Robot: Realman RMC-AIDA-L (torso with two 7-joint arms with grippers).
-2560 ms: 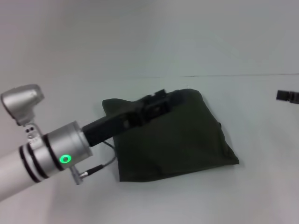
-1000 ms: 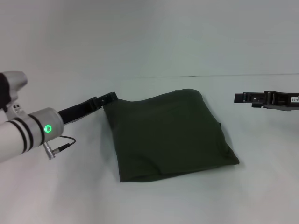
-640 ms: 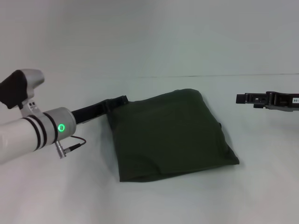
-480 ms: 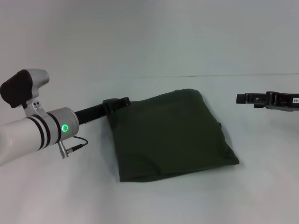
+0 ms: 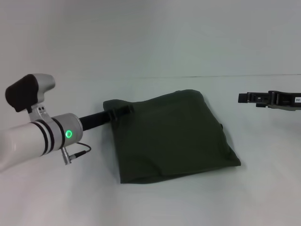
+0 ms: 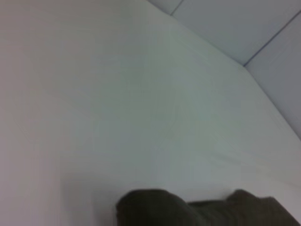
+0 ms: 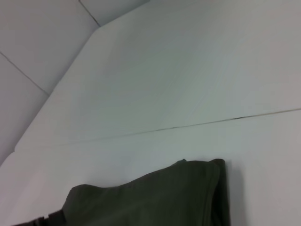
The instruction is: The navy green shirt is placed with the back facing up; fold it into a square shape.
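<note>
The navy green shirt [image 5: 174, 136] lies folded into a rough square in the middle of the white table, plain side up. My left gripper [image 5: 125, 111] reaches in from the left, and its tip lies over the shirt's far left corner. That corner shows as dark fabric [image 6: 197, 209] in the left wrist view. My right gripper [image 5: 241, 98] hovers to the right of the shirt, well apart from it. The right wrist view shows the shirt [image 7: 155, 197] from the side, with the left gripper's tip [image 7: 47, 219] beside it.
The white table [image 5: 150, 202] runs all around the shirt, with a thin seam line [image 5: 225, 76] across the back. A cable [image 5: 77, 151] hangs from the left arm's wrist near the shirt's left edge.
My left gripper drew back across the shirt to its far left corner, then slid a little right again, its tip still over that corner. The right gripper came into view and sank a little.
</note>
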